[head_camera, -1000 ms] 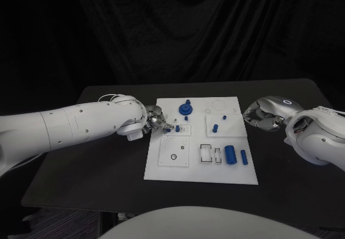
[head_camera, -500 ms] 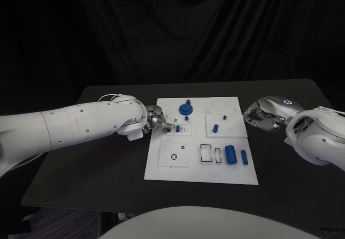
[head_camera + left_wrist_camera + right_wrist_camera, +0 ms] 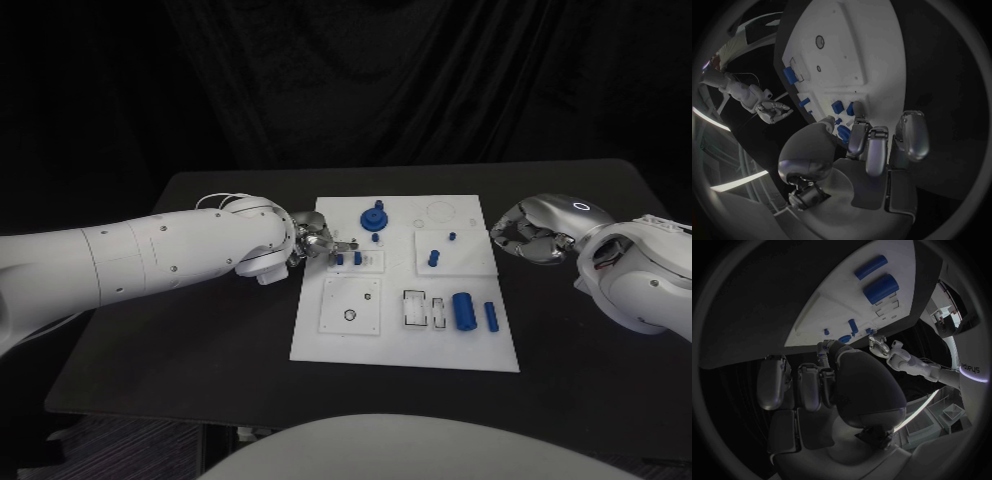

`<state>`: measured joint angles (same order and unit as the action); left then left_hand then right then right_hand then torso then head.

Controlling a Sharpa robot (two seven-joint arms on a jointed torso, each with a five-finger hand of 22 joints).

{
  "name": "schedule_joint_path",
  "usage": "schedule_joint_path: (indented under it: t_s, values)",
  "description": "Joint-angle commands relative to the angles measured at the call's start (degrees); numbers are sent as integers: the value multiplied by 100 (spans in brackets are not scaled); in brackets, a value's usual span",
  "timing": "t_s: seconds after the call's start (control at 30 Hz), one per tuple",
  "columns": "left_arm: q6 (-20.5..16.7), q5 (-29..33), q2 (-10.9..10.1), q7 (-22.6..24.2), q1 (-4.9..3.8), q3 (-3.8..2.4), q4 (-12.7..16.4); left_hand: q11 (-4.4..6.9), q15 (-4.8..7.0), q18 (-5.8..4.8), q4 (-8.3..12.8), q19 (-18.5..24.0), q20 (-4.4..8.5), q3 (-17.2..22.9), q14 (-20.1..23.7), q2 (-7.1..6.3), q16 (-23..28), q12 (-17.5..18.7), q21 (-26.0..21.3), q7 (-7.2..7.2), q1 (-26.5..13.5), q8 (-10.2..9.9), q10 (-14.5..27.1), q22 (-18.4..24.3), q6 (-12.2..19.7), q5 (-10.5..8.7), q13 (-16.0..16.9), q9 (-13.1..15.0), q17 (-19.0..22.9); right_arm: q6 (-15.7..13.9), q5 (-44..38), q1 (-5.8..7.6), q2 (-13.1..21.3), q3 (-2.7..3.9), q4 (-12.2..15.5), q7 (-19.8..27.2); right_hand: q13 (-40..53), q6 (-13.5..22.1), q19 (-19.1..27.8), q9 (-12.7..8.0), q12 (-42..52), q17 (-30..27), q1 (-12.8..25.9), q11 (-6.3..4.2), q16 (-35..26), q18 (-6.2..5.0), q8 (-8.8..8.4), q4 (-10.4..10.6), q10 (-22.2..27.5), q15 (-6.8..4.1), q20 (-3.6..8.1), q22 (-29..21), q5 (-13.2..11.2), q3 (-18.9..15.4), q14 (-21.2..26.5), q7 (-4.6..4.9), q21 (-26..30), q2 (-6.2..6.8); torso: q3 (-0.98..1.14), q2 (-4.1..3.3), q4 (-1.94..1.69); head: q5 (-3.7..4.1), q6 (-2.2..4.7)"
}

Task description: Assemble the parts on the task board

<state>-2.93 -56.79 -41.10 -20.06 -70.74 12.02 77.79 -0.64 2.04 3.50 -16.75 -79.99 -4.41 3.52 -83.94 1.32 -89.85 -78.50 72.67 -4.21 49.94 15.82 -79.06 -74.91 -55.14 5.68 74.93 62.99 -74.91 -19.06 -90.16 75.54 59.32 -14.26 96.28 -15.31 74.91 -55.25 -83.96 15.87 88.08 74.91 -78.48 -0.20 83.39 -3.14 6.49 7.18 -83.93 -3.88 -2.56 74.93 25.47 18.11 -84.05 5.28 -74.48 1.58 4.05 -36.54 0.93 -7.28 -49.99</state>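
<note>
A robot lab: black drapes [image 3: 433, 80] behind a black table [image 3: 216, 330].

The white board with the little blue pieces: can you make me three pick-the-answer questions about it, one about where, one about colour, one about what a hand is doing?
1. Where is the robot's left hand?
A. at the left edge of the white rectangular task board
B. off the black table
C. beside the right hand

2. What colour is the fat cylinder part lying near the board's front?
A. red
B. blue
C. green

3. What is the right hand doing?
A. holding a blue part
B. pressing on the board
C. curled in beside the board, holding nothing

Answers: 1 A, its fingers reach over that edge by small blue pegs. 2 B, it shows plain blue. 3 C, its curled fingers hold no part.
</note>
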Motion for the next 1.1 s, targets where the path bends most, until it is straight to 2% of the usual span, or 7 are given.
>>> schedule_joint_path:
  t_s: [0.03,0.47,0.53,0.63,0.73,0.87,1.1]
  values:
    - [-1023,-885,-81,660,30,14,83,2,6,43,0,-65,14,-217,-606,-38,-15,-45,49,0,-61,90,-59,-992,74,-31,742,78,-1509,23,-10,4,32,3,6,-80,1269,-46,-20,9,-18,848,-4,-13,-18,-35,-24,-8,-380,-17,33,1038,39,41,-428,5,25,1,0,1,2,-3,-1]
    - [-3301,-2702,-242,1981,-78,13,158,9,12,30,9,-86,22,-690,-606,16,-15,75,122,15,918,313,34,-1008,282,689,656,213,-1509,12,-10,3,68,3,-17,-57,1269,-46,-20,9,-18,848,-4,-13,-18,-35,-24,-8,-380,-17,33,1038,39,41,-428,5,25,1,-10,-4,8,-34,-1]
    - [-3301,-2796,-214,2152,-95,13,128,-38,-26,56,4,21,-8,-744,-606,77,-15,697,-18,-32,1186,259,635,-967,421,838,254,168,-1509,-52,-10,3,61,3,-29,-6,1269,-46,-20,9,-18,848,-4,-13,-18,-35,-24,-8,-380,-17,33,1038,39,41,-428,5,25,1,-6,-1,8,-43,-1]
    - [-3005,-2865,-131,2519,-111,13,39,-244,-184,109,-25,308,-160,-443,200,174,591,3618,-405,-298,2009,-337,3057,-860,1024,623,-1621,-311,-502,-236,-9,2,48,3,-44,123,1289,-108,-32,27,0,864,-8,-7,-1,-29,1,-27,-401,-13,30,1045,46,58,-434,4,3,-6,-8,-3,-3,-40,-1]
    - [-2580,-2888,17,2960,-118,13,-146,-520,-437,151,131,464,-347,133,298,64,701,4907,-605,-287,2976,-817,3759,-818,990,478,-2736,-912,-326,-389,-9,1,29,3,-56,235,1304,-161,-40,43,14,880,-13,-1,16,-26,24,-44,-417,-9,29,1050,61,68,-440,4,-11,-7,-8,-7,-1,-47,-1]
    - [-2044,-2918,310,3419,-108,13,-530,-480,-309,173,404,479,-282,759,326,-160,697,5598,-604,33,3823,-1238,4115,-823,1271,512,-3512,-1556,-279,-439,-9,0,10,3,-71,302,1292,-174,-38,47,3,866,-14,0,2,-27,30,-50,-406,-8,28,1049,67,69,-437,3,-4,-4,-3,-10,-4,-41,-1]
    - [-1501,-3055,707,3670,-57,13,-1025,-365,-220,223,705,668,-184,1266,639,-593,954,6129,-855,494,4233,-1234,4453,-752,1446,517,-4387,-2799,189,-425,-9,0,1,3,-68,329,1168,-177,-31,48,-105,853,-13,0,-12,-31,31,-52,-290,-8,27,1043,71,70,-434,3,16,-3,-3,-25,4,13,-1]
